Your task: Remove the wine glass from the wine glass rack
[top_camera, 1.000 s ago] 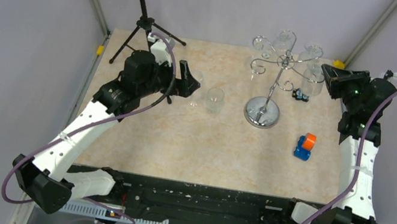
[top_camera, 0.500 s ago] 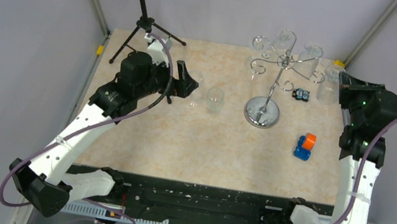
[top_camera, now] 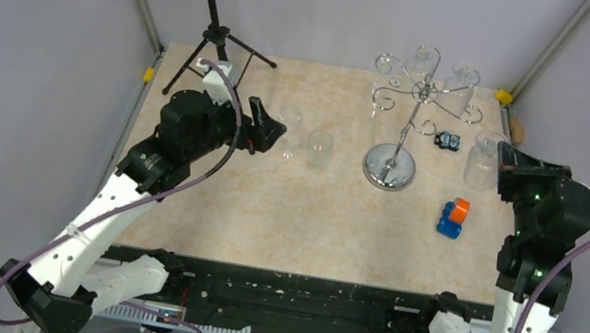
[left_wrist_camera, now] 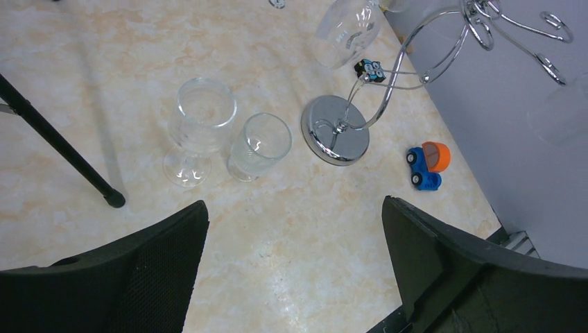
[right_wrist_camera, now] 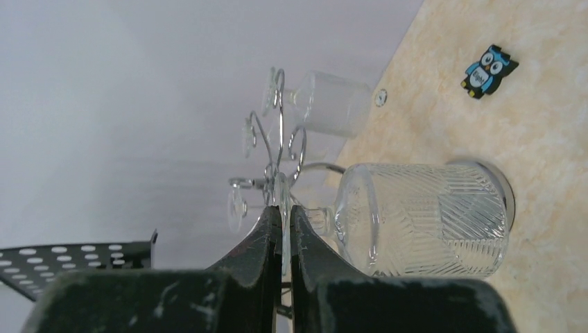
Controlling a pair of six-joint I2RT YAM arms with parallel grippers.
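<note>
Right wrist view: our right tool point(right_wrist_camera: 281, 216) is pressed together on the thin stem of the clear ribbed wine glass point(right_wrist_camera: 423, 218). The glass hangs free of the shiny chrome wire rack point(top_camera: 391, 166), at about three o'clock from its disc base. We judge it best to keep the pinch firm and lower slowly onto bare marbled desk point(top_camera: 309, 223), avoiding the blue toy truck point(top_camera: 451, 218). Our left tool point(top_camera: 266, 128) stands spread, idle.

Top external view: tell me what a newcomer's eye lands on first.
The chrome wine glass rack at back centre, three glasses hanging from it. To its right, the right gripper is shut on the stem of a ribbed wine glass, clear of the rack.
</note>
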